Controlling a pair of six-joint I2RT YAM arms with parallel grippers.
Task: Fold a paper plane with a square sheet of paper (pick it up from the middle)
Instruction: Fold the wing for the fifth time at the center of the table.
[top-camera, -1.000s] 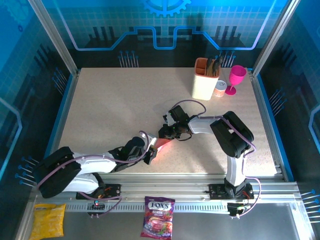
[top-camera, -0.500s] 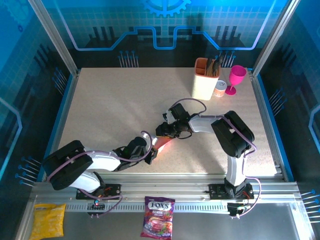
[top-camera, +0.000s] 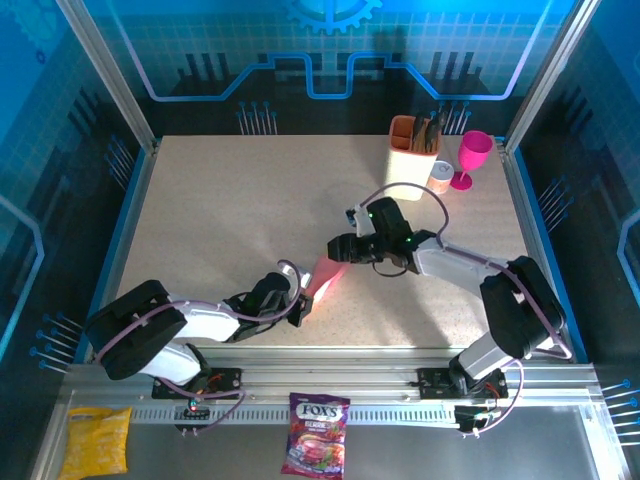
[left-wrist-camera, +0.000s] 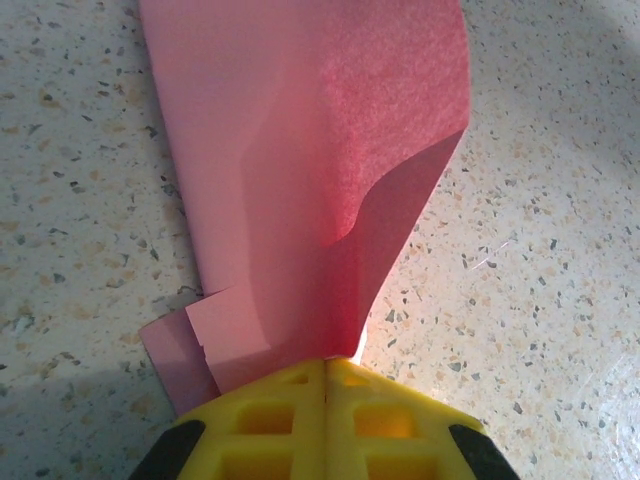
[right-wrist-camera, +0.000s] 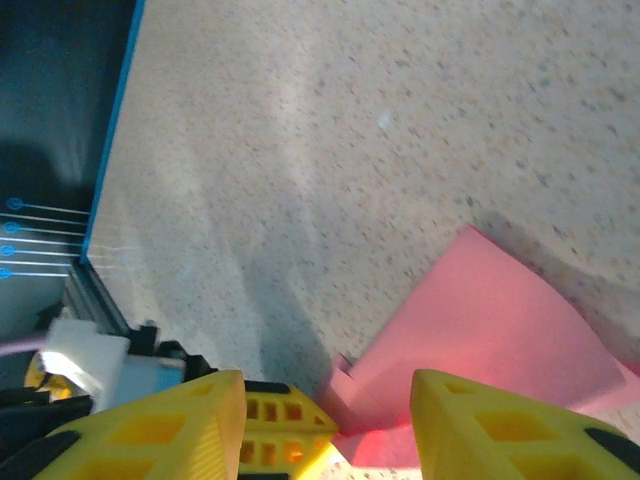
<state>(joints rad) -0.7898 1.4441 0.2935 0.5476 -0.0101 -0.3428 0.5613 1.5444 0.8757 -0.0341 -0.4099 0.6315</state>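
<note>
Salmon-pink paper plane (top-camera: 325, 277) lies on the table (top-camera: 220, 200) between its centre and near edge. Left gripper (top-camera: 303, 303) is clamped on its tail; right gripper (top-camera: 338, 247) hangs with fingers parted over its far end

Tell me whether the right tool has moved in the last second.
Yes. The right tool has pulled back off the salmon-pink paper plane, shifting slightly toward the cream utensil holder.

Table (top-camera: 220, 220): speckled beige top, blue edge strips at left and right. Upper right of frame: cream holder (top-camera: 408, 172) with orange insert, small round tub (top-camera: 440, 178) just beside it, magenta goblet (top-camera: 472, 158) next to tub. Centre, slightly low: pink paper plane (top-camera: 325, 277) on bare surface, one flap curled upward.
</note>
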